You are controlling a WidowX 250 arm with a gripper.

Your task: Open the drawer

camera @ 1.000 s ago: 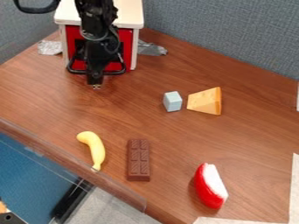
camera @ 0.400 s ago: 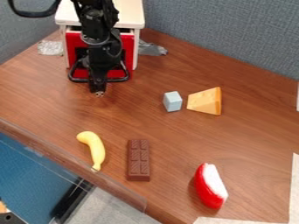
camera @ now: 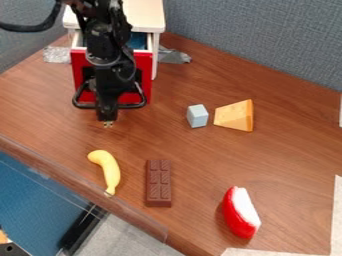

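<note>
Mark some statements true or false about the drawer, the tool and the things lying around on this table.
1. The red drawer stands partly open. True.
2. The tool is at the drawer's black handle. True.
3. The banana lies inside the drawer. False: it lies on the table.
4. The pale block rests beside the cheese wedge. True.
5. The chocolate bar stands on its end. False: it lies flat.
6. The cheese wedge sits on top of the block. False: both rest on the table.

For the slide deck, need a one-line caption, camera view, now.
Black robot arm at the red-fronted drawer, pulled partly out of its white cabinet, blue interior showing.
</note>
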